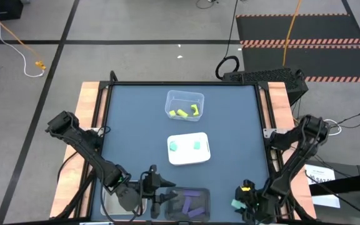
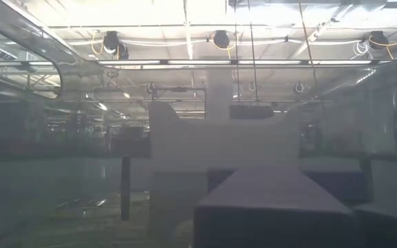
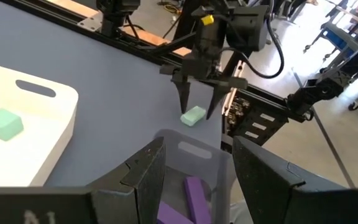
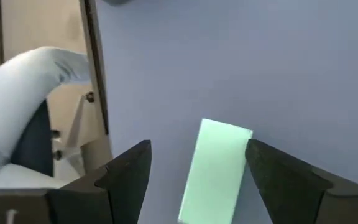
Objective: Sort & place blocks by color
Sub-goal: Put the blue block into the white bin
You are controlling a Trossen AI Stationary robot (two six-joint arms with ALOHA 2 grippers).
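A teal bar [image 1: 235, 204] [image 3: 193, 116] [image 4: 216, 168] lies flat on the blue table near its near right corner. My right gripper [image 1: 243, 204] [image 3: 199, 107] [image 4: 197, 168] points down over it, open, with one finger on each side of the bar and a gap showing. My left gripper [image 1: 167, 199] [image 3: 197, 168] is open at the near edge, over the left end of a dark grey tray [image 1: 205, 190] [image 3: 194, 146] that holds purple blocks [image 1: 191, 203] [image 3: 194, 193]. Two teal blocks [image 1: 174, 145] [image 3: 3, 123] lie in the white tray [image 1: 189, 159]. Yellow-green blocks [image 1: 181, 113] lie in a clear tray [image 1: 174, 97].
The three trays stand in a row down the table's middle, from far to near. Another, pale tray stands left of the near one, under my left arm; the blue table right of them is mostly bare. Wooden side rails [image 1: 90, 106] and black frame bars edge the table. The low view is hazy and shows tray walls close up and the ceiling with its lights beyond.
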